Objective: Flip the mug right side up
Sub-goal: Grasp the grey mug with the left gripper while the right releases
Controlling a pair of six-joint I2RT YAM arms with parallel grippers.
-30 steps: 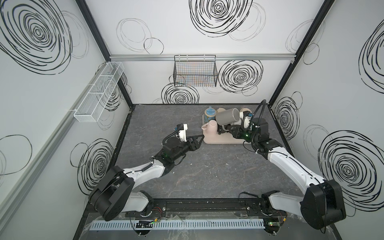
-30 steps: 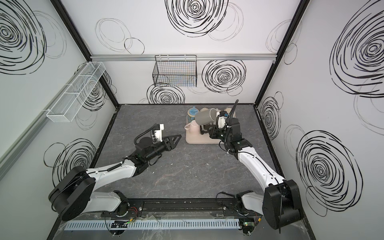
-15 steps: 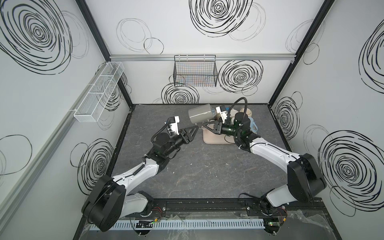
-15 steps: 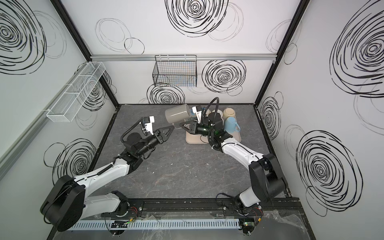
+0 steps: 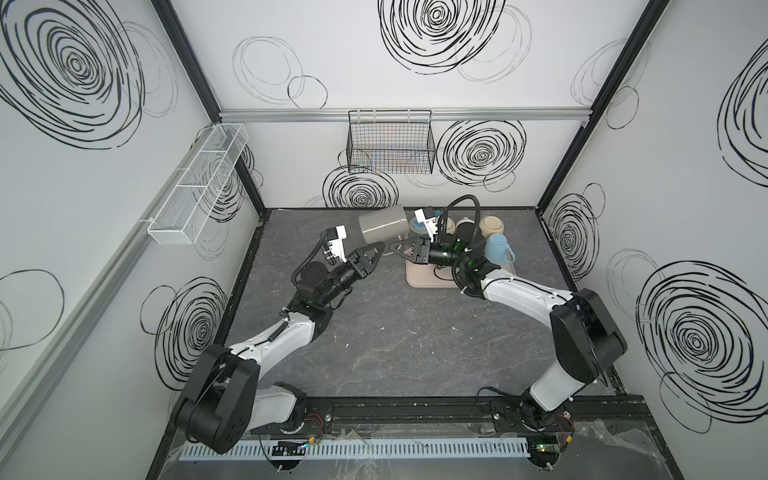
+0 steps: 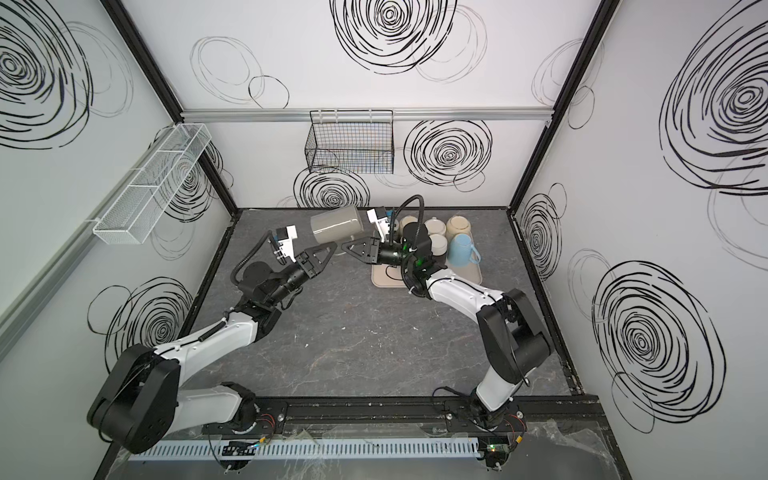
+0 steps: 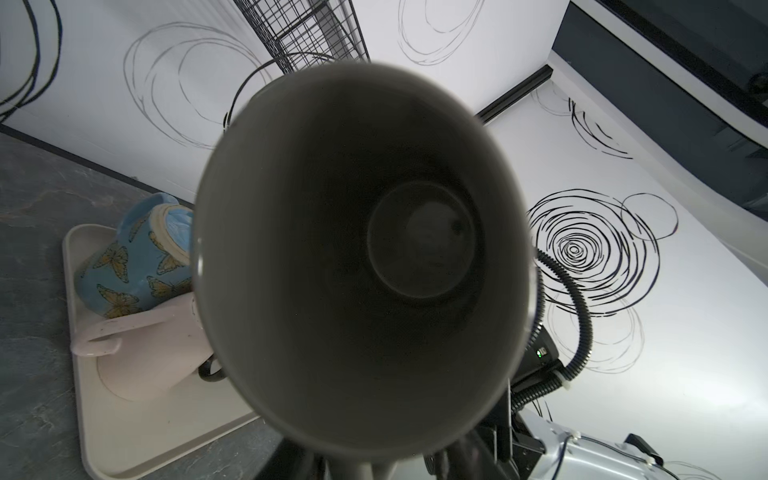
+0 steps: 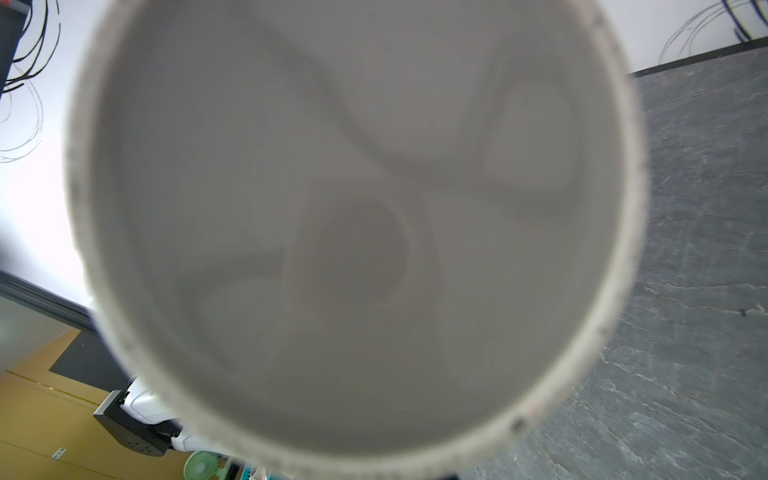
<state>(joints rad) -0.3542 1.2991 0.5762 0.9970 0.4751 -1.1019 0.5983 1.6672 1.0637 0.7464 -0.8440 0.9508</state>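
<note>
My right pincer (image 5: 395, 246) pinches the grey cylindrical ceramic mug (image 5: 382, 224), seemingly from beneath, aloft near the middle of the far edge of the worktop (image 5: 395, 332). Its long axis lies roughly level, mouth towards my left pincer (image 5: 380, 249), whose spread I cannot tell.
</note>
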